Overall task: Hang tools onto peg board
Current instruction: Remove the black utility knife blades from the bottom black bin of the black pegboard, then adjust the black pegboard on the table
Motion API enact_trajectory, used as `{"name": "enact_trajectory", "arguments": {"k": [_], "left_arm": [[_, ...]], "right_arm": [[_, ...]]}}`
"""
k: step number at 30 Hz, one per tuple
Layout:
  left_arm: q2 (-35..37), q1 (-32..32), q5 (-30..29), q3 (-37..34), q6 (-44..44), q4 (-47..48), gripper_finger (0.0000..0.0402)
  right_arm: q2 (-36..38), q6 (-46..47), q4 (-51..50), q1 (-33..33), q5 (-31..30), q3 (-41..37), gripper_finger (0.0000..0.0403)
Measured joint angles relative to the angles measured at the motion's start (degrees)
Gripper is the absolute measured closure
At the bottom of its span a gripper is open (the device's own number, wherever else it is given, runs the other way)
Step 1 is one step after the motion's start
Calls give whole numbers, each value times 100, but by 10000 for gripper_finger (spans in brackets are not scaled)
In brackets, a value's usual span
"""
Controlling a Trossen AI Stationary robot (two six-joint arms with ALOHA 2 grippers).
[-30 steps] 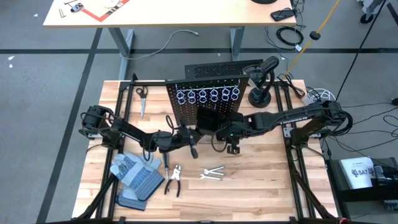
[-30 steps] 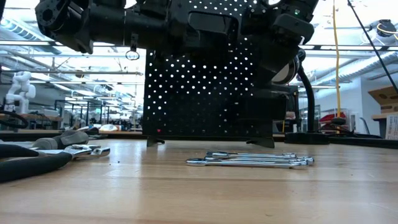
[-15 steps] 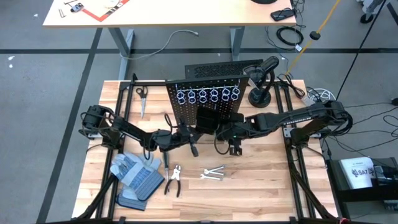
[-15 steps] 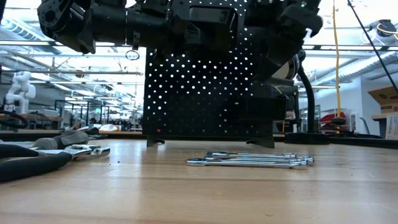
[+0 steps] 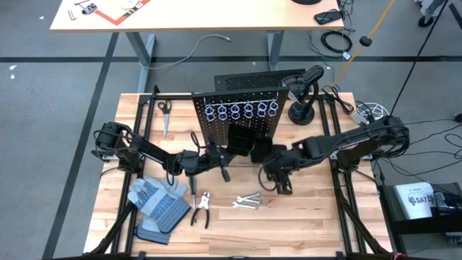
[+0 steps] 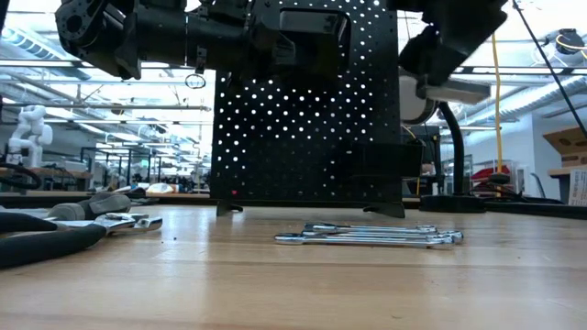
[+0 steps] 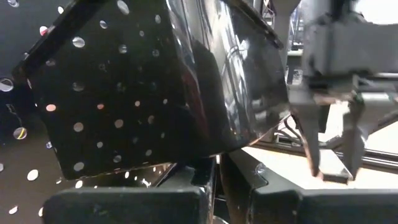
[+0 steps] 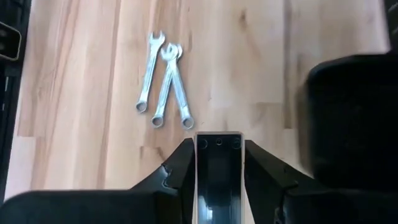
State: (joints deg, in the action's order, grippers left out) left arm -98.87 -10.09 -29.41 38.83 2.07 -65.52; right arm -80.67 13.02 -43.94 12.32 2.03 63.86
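Note:
The black peg board stands upright at the table's far middle, with silver rings and black bins. My left gripper is level at the bins, its fingers close together right before a bin; I see nothing between them. My right gripper is shut on a short grey metal piece, above the table and right of the wrenches. Three silver wrenches and dark-handled pliers lie flat on the wood. My left gripper: I cannot tell whether its shut fingers touch the bin in front of them. My right gripper pinches the grey piece by its two long sides between its two fingers. The fingers point down at the table and lie along the piece. The piece is clear of the table.
Grey-and-blue gloves lie at the near left. Scissors lie left of the board. A black stand is right of the board. Bare wood lies near right.
My right gripper has drawn back from the bins toward the table's near and right edges with the grey piece and has tipped to point down at the table. My left gripper has kept still.

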Motion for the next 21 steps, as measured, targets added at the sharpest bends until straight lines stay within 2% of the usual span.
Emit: {"name": "enact_trajectory", "arguments": {"k": [5, 9, 16, 21], "left_arm": [[-2, 0, 0, 0, 15, -1, 371], [-2, 0, 0, 0, -6, 1, 371], [-1, 0, 0, 0, -9, 3, 371], [-2, 0, 0, 0, 15, 3, 371]], "right_arm": [[-502, 105, 56, 302, -63, 0, 307], [-1058, 133, 236, 437, -444, 0, 298], [-1874, 281, 354, 468, -667, 0, 235], [-1941, 225, 388, 468, -663, 0, 196]]}}
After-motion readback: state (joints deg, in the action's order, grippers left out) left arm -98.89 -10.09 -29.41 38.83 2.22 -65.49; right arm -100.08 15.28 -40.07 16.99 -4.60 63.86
